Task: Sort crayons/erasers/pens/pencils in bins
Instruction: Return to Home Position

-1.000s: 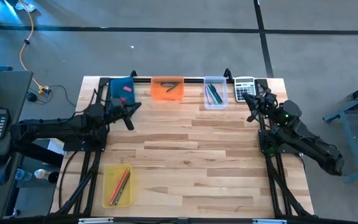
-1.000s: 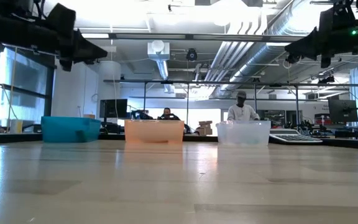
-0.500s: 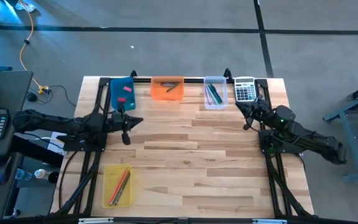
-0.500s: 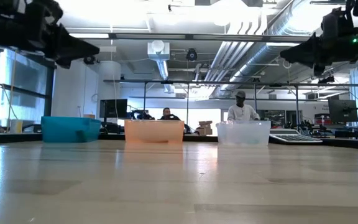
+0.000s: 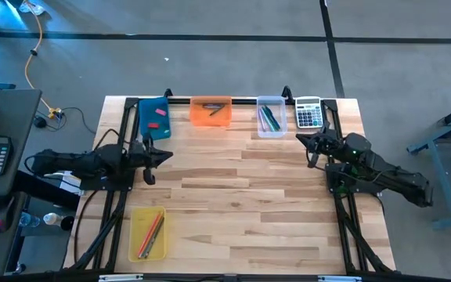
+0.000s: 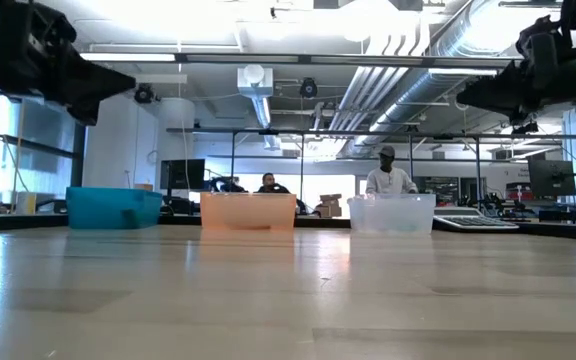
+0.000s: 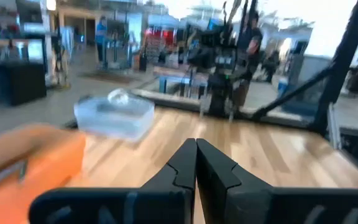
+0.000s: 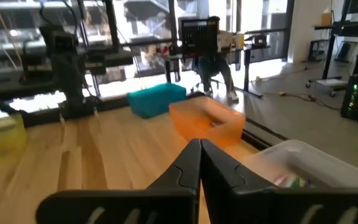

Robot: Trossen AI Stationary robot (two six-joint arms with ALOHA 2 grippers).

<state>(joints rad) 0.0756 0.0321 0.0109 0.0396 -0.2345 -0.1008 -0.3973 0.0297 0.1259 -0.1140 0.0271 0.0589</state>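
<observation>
Along the table's far edge stand three bins: a blue bin (image 5: 153, 117) with pink and red erasers (image 5: 156, 112), an orange bin (image 5: 210, 110) with some thin, dark writing tools, and a clear bin (image 5: 270, 116) with green and teal pens (image 5: 269, 117). A yellow bin (image 5: 149, 233) near the front left holds orange-red and dark pencils (image 5: 153, 229). My left gripper (image 5: 167, 154) hangs shut and empty over the table's left side, pointing level toward the right. My right gripper (image 5: 299, 139) hangs shut and empty at the right side, pointing left, near the clear bin.
A grey calculator (image 5: 308, 112) lies at the far right corner beside the clear bin. The wooden table (image 5: 241, 204) is bare across its middle and near right. Both arms hang well above the tabletop in the low view. People sit in the room beyond the far edge.
My left gripper has drawn back from the blue bin toward the near and left edges, sinking a little and swinging until it points across the table. My right gripper has come away from the calculator toward the near edge and sunk slightly. Both stay shut.
</observation>
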